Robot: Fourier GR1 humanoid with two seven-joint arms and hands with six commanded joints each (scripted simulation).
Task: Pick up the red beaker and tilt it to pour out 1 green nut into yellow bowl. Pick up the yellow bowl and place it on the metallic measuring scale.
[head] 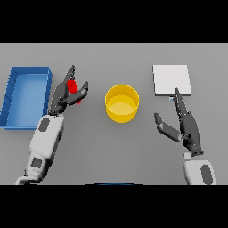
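Fingers of the left hand [67, 94] reach around the red beaker [73, 89], thumb on its right side, apparently closing on it — whether the hold is firm I cannot tell. The blue bin [26, 95] lies just left of that hand; the metallic scale [171, 80] sits far right, the right hand [185, 124] below it with straight, spread fingers. The yellow bowl [121, 103] stands between them, apart from the beaker. Risk: a shallow pinch lets the beaker slip mid-tilt — or spill extra nuts.

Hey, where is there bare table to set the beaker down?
Bare table lies between the yellow bowl and the scale, and in front of the bowl between both arms. It is crowded by the blue tray, where the left hand holds the beaker.
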